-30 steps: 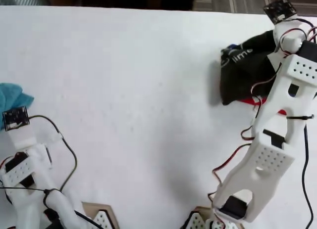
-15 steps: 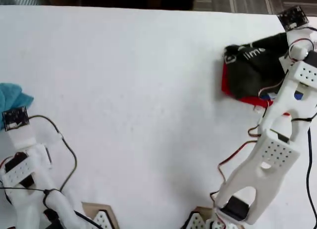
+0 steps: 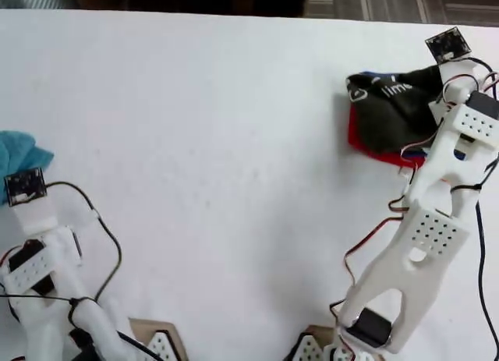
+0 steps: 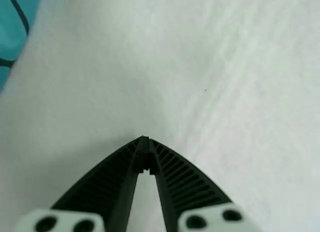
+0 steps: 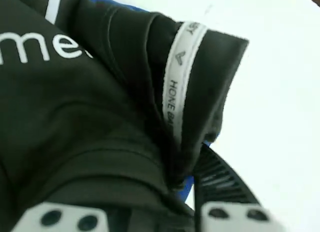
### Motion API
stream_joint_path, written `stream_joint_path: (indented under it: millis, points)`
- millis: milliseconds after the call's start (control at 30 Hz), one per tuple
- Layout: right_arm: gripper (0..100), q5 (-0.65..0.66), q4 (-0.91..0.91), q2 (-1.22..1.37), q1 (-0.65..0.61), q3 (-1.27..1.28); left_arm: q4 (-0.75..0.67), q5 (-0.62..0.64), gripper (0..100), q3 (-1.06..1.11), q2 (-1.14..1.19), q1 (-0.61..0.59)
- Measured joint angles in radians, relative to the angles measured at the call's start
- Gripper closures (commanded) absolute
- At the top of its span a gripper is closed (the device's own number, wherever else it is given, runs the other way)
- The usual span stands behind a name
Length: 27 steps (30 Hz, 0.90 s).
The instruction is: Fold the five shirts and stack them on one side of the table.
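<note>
**White cloth-covered table** [image 3: 218, 143]: unchanged over the last second.

**My right arm** [image 3: 425, 236]: stretched to the far right corner. In that second it swings outward, then draws back a little toward me.

**Black cotton shirt with white lettering** [image 3: 394, 111]: top of the pile at the far right edge. A second ago it sat bunched and hid nearly all beneath it. Now it lies dragged across and somewhat flatter.

**Red folded shirt** [image 3: 360, 139]: directly under the black shirt. Its near-left border is newly uncovered as a strip.

**Teal crumpled shirt** [image 3: 19, 150]: at the left edge, unmoved, not yet folded.

**My right pincer** [image 5: 176, 178]: nearly closed, with a fold at the black shirt's taped collar pinched in it. One jaw is buried under cloth, so the grip is my reading.

**My left pincer** [image 4: 144, 142]: tips pressed together, holding nothing, idle over the table near the teal shirt.

**Blue fabric sliver** [image 5: 186, 188]: peeks out between the layers at my right pincer.

**Meaning**: I judge the black shirt is being settled onto the stack, which holds at least three layers. The stack's edges are not yet aligned, and the teal shirt is the next work.
</note>
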Motion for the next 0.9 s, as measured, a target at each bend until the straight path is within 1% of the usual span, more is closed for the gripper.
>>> stream_joint_path:
  millis: [133, 333, 400, 467, 533, 600, 733, 900]
  points:
    - [86.9, -0.003, 0.021, 0.0, 0.031, 0.0, 0.0, 0.0, 97, 0.0, 0.0, 0.0]
    - [82.0, -0.003, 0.037, 0.002, 0.075, -0.023, 0.0, 0.0, 97, 0.0, 0.0, 0.0]
    - [79.0, -0.04, 0.055, 0.002, 0.083, -0.057, 0.0, 0.0, 97, 0.0, 0.0, 0.0]
    - [76.5, -0.115, 0.066, 0.002, 0.086, -0.097, 0.0, 0.0, 97, 0.0, 0.0, 0.0]
    - [75.8, -0.193, 0.069, 0.002, 0.086, -0.129, 0.0, 0.0, 97, 0.0, 0.0, 0.0]
    - [75.9, -0.239, 0.069, 0.002, 0.084, -0.147, 0.0, 0.0, 97, 0.0, 0.0, 0.0]
    - [75.9, -0.267, 0.075, 0.0, 0.068, -0.161, 0.0, 0.0, 97, 0.0, 0.0, 0.0]
    - [75.9, -0.273, 0.075, 0.0, 0.017, -0.201, 0.0, 0.0, 97, 0.0, 0.0, 0.0]
